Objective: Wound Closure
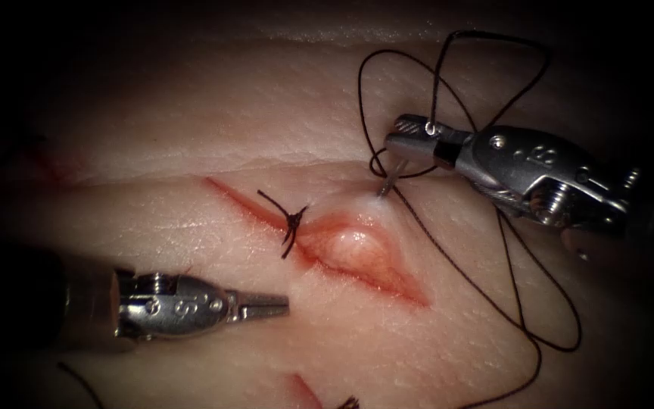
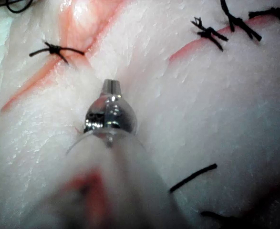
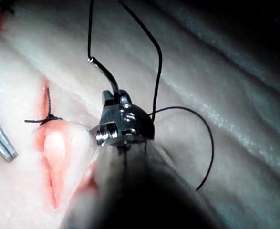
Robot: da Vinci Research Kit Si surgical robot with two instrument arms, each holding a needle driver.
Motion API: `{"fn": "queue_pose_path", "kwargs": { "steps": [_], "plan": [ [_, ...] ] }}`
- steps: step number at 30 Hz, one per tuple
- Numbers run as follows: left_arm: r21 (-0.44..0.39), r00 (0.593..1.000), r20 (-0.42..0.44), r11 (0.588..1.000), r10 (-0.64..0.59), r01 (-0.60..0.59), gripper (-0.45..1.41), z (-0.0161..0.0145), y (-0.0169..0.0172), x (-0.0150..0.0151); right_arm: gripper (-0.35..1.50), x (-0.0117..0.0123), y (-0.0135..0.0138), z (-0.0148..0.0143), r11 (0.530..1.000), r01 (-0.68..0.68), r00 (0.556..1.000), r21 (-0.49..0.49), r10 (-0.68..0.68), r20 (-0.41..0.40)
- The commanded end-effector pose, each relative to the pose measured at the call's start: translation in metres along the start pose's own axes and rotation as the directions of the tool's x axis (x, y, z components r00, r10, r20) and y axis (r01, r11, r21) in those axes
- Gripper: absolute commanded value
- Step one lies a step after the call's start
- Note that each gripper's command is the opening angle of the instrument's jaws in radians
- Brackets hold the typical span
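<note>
My right claw [image 1: 405,140] comes in from three o'clock and is clamped on the needle [image 1: 389,180]. It grips the needle toward its tail end, where the thread [image 1: 527,318] joins. From the claw the visible steel runs down toward seven o'clock and meets the tissue [image 1: 213,113] on the right side of the cut [image 1: 357,254], where the skin tents up pale around it; its point seems buried, though I cannot see it. In my right wrist view the needle's tail [image 3: 104,71] curves up out of the claw [image 3: 115,99], with thread leading off it.

The thread loops loosely above the right claw toward twelve o'clock and trails in a long arc past it toward five o'clock.

My left claw [image 1: 274,305] sits at seven o'clock, left of and below the cut, closed and holding nothing, its tip aimed toward the wound. In the left wrist view the claw [image 2: 111,87] hangs over pale tissue.

One finished stitch [image 1: 291,221] crosses the cut toward its left end; the rest of the cut gapes, rimmed with red fluid [image 1: 387,280].
</note>
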Motion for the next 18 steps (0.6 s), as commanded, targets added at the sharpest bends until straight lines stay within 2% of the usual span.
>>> {"fn": "queue_pose_path", "kwargs": {
  "steps": [1,8,10,12,14,16,18],
  "plan": [
    [-0.001,1.000,-0.002,1.000,0.001,-0.001,-0.03,0.0008,0.0001,0.0000,-0.35,0.0007,0.0006,0.0010,0.999,-0.040,0.999,0.011,0.040,-0.015],
    [-0.002,1.000,-0.002,1.000,0.002,-0.002,-0.03,0.0007,0.0001,-0.0001,-0.35,0.0006,0.0012,0.0009,0.999,-0.034,0.999,0.009,0.034,-0.019],
    [-0.002,1.000,-0.002,1.000,0.002,-0.002,-0.03,0.0007,0.0001,-0.0001,-0.35,0.0006,0.0012,0.0009,1.000,0.007,1.000,-0.002,-0.007,-0.018],
    [-0.002,1.000,-0.002,1.000,0.002,-0.002,-0.03,0.0007,0.0001,-0.0001,-0.35,0.0005,0.0013,0.0006,0.988,0.154,0.988,-0.028,-0.154,-0.016],
    [-0.003,1.000,-0.002,1.000,0.003,-0.003,-0.03,0.0007,0.0002,-0.0001,-0.35,0.0004,0.0013,0.0005,0.974,0.224,0.974,-0.035,-0.224,-0.009],
    [-0.003,1.000,-0.002,1.000,0.003,-0.003,-0.03,0.0007,0.0002,-0.0001,-0.35,0.0004,0.0013,0.0005,0.974,0.224,0.974,-0.036,-0.225,-0.009],
    [-0.003,1.000,-0.002,1.000,0.003,-0.003,-0.03,0.0006,0.0002,-0.0001,-0.35,0.0002,0.0010,0.0005,0.998,0.014,1.000,-0.055,-0.014,0.002]
  ]
}}
